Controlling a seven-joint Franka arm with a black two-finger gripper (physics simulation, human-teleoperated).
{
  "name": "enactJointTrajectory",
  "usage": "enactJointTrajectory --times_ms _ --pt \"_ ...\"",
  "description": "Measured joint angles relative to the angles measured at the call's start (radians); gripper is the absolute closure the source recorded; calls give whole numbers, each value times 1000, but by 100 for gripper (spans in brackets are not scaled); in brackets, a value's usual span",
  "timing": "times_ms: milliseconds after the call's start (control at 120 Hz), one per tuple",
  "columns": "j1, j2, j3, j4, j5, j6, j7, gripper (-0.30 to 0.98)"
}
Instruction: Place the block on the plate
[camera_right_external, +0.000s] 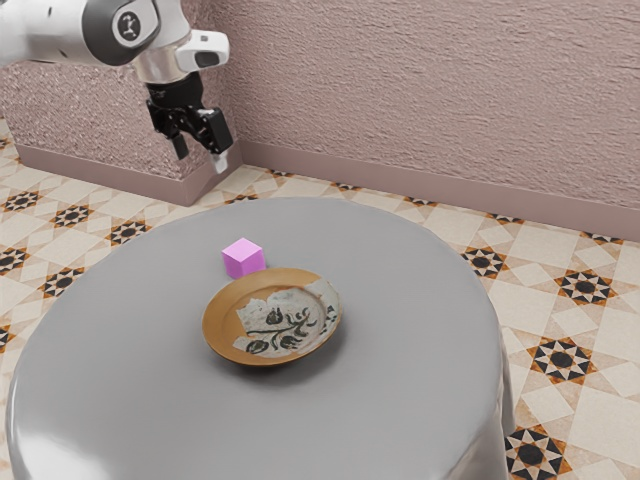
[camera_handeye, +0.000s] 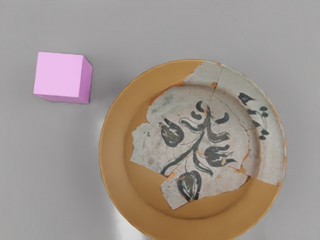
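1. The black two-finger hand (camera_right_external: 201, 154) is wide, its fingers spread apart with a gap between them. It hangs at the end of the white arm (camera_right_external: 50, 35), well above the level of the desk's top.
2. The small pink block (camera_right_external: 243, 258) sits lower than the hand, flat on one face on the round, grey, cloth-covered desk (camera_right_external: 410, 330). In the exterior view it lies below the hand and toward the exterior view's right.
3. The round, shallow ochre plate (camera_right_external: 222, 322), with pale patches and dark floral painting, is just beside the block — the wrist view shows a strip of grey cloth between them, so they are apart. Its raised rim faces the block across that narrow gap.
4. On the block's side away from the plate, open grey surface runs on toward the desk's curved edge, giving room around the block there. More bare cloth spreads past the plate, toward the exterior view's right and its lower part.
5. Beyond the desk's edge lies the star-patterned tile floor (camera_right_external: 562, 360) — then the rough, pinkish plaster wall (camera_right_external: 430, 90), with a smooth baseboard (camera_right_external: 400, 188) along its foot.
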Motion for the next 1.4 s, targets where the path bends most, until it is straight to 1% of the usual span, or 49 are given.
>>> enactJointTrajectory --times_ms 233,342,442,517,567,642,792,875,967,1133,1292,1400 --pt "7 5 1 2 0 1 14 0" --pt "8 39 8 2 -7 0 17 0" --pt "12 121 23 60 -6 4 21 0" --pt "15 216 51 135 -4 7 31 0" --pt "23 282 61 188 -4 11 43 0" --pt "49 346 66 216 -11 31 67 0" --pt "78 445 61 229 -49 95 116 0" --pt "100 498 56 262 -69 126 144 0" --pt "155 574 7 327 -93 157 173 0" --pt "198 655 -23 371 -109 214 217 0" --pt "214 694 -22 377 -111 242 248 0" --pt "217 740 -18 419 -105 260 265 0"
